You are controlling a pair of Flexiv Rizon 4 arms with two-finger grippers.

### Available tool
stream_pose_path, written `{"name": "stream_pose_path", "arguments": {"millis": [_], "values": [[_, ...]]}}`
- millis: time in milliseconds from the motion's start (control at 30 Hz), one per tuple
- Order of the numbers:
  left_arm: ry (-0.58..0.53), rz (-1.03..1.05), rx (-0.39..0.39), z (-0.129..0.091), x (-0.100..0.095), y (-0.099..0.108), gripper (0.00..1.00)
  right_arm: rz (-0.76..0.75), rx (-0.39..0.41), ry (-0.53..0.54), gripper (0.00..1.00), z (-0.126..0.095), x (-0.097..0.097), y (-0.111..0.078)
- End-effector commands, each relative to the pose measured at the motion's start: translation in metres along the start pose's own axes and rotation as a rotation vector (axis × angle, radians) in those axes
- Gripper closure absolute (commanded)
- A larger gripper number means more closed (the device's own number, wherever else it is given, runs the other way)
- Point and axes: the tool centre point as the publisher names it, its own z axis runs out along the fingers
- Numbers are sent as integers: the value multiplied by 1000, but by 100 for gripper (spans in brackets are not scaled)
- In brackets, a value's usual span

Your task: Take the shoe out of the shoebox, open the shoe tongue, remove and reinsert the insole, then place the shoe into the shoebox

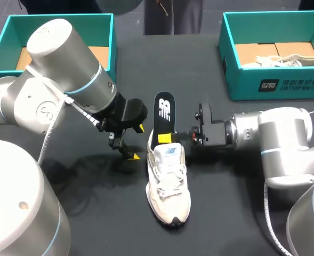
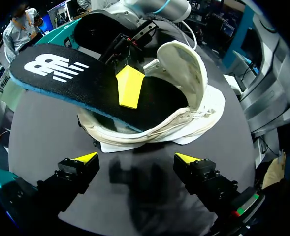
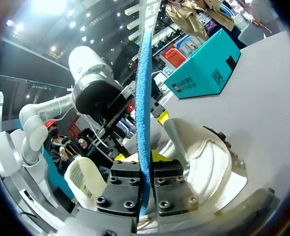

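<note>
The left arm [image 1: 66,90] comes in from 9 o'clock in the head view, and its wrist angles down toward 4 o'clock. The left claw [image 1: 136,142] hangs low with its two yellow-tipped fingers spread wide apart and nothing between them. The right arm [image 1: 274,138] enters from 4 o'clock, and its forearm and wrist lie level, pointing toward 9 o'clock. The right claw [image 1: 164,138] has its fingers drawn close together, pinching the insole [image 1: 164,109] from both faces.
</note>
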Motion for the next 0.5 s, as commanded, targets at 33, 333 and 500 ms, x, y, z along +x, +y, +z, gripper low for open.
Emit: {"name": "stream_pose_path", "arguments": {"millis": [33, 333, 500], "values": [[1, 0, -1, 0, 0, 0, 0, 11, 1, 0, 100, 3, 2, -12], [1, 0, -1, 0, 0, 0, 0, 31, -8, 1, 100, 2, 8, -29], [1, 0, -1, 0, 0, 0, 0, 22, -13, 1, 100, 1, 10, -28]]}}
